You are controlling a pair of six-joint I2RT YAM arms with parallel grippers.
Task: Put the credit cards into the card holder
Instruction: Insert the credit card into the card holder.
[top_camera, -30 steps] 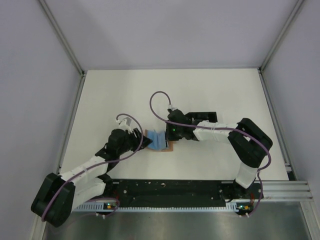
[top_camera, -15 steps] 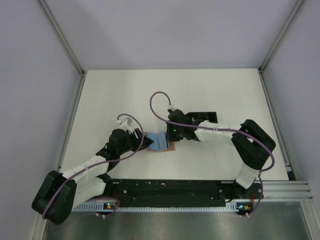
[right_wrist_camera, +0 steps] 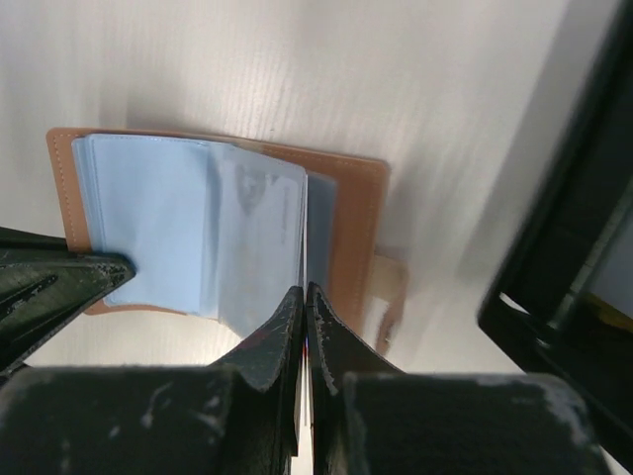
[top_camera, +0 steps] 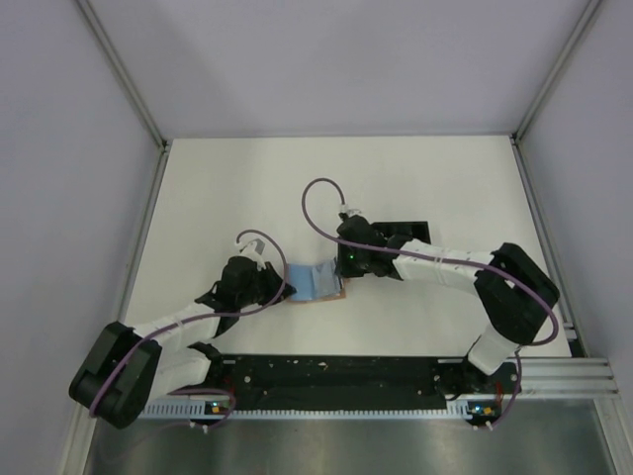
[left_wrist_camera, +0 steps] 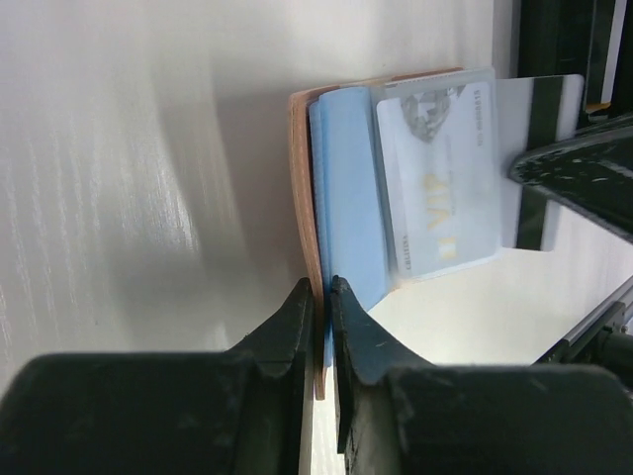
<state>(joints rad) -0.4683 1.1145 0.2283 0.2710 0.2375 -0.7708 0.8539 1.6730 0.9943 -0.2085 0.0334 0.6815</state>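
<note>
The card holder (top_camera: 315, 281) lies open on the table, with a tan cover (right_wrist_camera: 348, 223) and pale blue sleeves (left_wrist_camera: 346, 188). My left gripper (top_camera: 284, 289) is shut on its left edge, pinching cover and sleeves (left_wrist_camera: 322, 287). My right gripper (top_camera: 339, 272) is shut on a pale card seen edge-on between its fingers (right_wrist_camera: 305, 289). In the left wrist view this card (left_wrist_camera: 435, 178) sits partly inside a clear sleeve, with its striped end (left_wrist_camera: 539, 109) sticking out towards the right fingers (left_wrist_camera: 584, 163). The yellow-orange card is not clearly in view.
A black square tray (top_camera: 407, 230) stands just behind and to the right of the right gripper, and its wall (right_wrist_camera: 554, 267) is close on the right in the right wrist view. The white table (top_camera: 227, 198) is bounded by grey walls.
The right gripper has shifted slightly right with the card. The left gripper has dropped a little towards the near edge. The holder's sleeves lie flatter.
</note>
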